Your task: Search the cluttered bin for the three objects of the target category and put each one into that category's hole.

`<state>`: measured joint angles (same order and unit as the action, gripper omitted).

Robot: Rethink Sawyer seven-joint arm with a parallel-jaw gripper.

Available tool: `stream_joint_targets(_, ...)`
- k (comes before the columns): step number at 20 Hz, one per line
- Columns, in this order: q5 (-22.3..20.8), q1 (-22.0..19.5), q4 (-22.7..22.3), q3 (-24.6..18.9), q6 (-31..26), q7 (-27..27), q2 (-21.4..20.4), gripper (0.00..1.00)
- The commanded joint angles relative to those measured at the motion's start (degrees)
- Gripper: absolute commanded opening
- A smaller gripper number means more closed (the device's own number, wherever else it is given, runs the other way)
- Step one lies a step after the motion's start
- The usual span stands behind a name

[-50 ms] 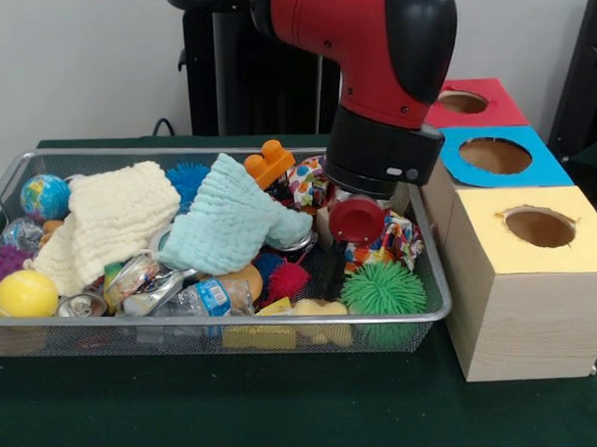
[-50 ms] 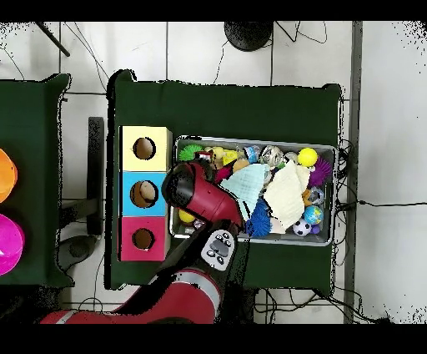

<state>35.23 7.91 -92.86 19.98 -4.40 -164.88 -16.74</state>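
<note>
- Front view: red and black robot arm (image 1: 377,74) descends into the right end of the wire mesh bin (image 1: 434,312) on the dark green tablecloth (image 1: 285,410).
- Gripper (image 1: 336,281): the arm's wrist and a red round cap hide most of it; only a dark finger shows, reaching down among the clutter. Whether it is released, clenched or grasping anything cannot be told.
- Green spiky rubber ball (image 1: 382,289) lies just beside the gripper, toward the bin's right front corner.
- Multicoloured patterned soft toy (image 1: 397,242) lies directly behind that ball, near the gripper.
- Magenta spiky ball (image 1: 288,280) lies on the gripper's other side, close by.
- Pale blue waffle-weave cloth (image 1: 230,221) and cream waffle-weave cloth (image 1: 112,220) cover the bin's middle and left.
- Yellow smooth ball (image 1: 24,293) and globe-printed ball (image 1: 44,196) lie at the left end, well apart from the gripper.
- Three wooden boxes stand in a row beside the bin: yellow-topped box (image 1: 536,274), blue-topped box (image 1: 497,158), red-topped box (image 1: 471,103), each with a round hole.
- Overhead view: the arm covers the bin end nearest the boxes.
</note>
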Motion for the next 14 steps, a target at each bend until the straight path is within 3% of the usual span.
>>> stream_joint_targets(1,-1.7,-3.0,4.1,-5.5,-3.0,-1.9,4.6,1.0)
stream_joint_targets(14,-0.3,-2.4,5.1,-7.7,-1.7,-4.2,6.6,1.0)
